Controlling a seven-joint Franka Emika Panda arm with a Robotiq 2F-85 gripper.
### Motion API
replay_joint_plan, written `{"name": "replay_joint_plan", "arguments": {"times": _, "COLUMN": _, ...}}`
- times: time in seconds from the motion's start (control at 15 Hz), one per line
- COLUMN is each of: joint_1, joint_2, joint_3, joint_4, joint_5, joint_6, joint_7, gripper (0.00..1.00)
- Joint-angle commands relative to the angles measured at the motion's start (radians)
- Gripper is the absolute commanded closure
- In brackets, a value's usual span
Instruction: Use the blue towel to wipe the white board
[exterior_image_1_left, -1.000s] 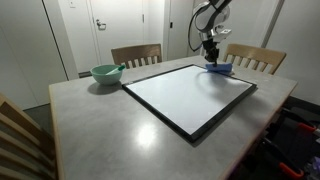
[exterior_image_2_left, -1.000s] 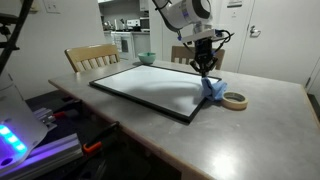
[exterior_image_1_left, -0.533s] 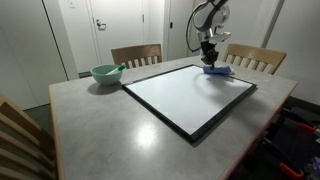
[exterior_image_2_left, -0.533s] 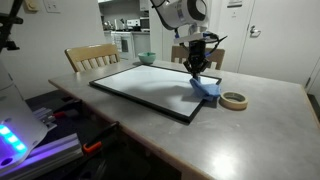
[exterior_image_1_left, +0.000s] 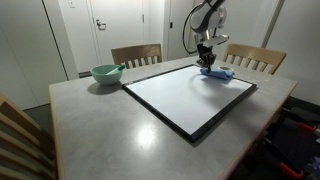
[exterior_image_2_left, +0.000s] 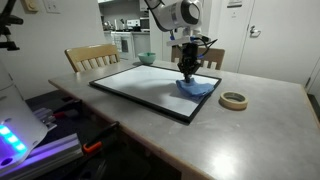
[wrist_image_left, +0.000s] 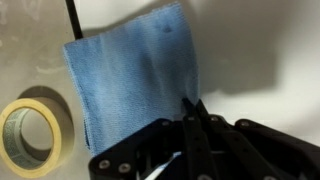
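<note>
**Small blue fabric towel** (wrist_image_left: 135, 85): a flat, faintly creased rectangle of medium-blue cloth. It lies at the 1 o'clock corner of the glossy, black-framed white board (exterior_image_1_left: 185, 97) on the grey bench (exterior_image_1_left: 90, 125), with a beige tape roll (wrist_image_left: 30, 135) at its 8 o'clock in the wrist view. The tool (wrist_image_left: 195, 110) has its fingers pressed together, pinching the cloth near its 4 o'clock edge. Light and limp, the towel will probably bunch when dragged across the slick face, so a hold nearer its middle seems better.
</note>
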Motion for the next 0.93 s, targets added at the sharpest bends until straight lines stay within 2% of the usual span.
{"name": "replay_joint_plan", "arguments": {"times": 0.0, "joint_1": 0.015, "joint_2": -0.017, "joint_3": 0.01, "joint_4": -0.034, "joint_5": 0.031, "joint_6": 0.014, "joint_7": 0.02, "gripper": 0.99}}
{"name": "replay_joint_plan", "arguments": {"times": 0.87, "joint_1": 0.083, "joint_2": -0.016, "joint_3": 0.051, "joint_4": -0.046, "joint_5": 0.028, "joint_6": 0.026, "joint_7": 0.018, "gripper": 0.99}}
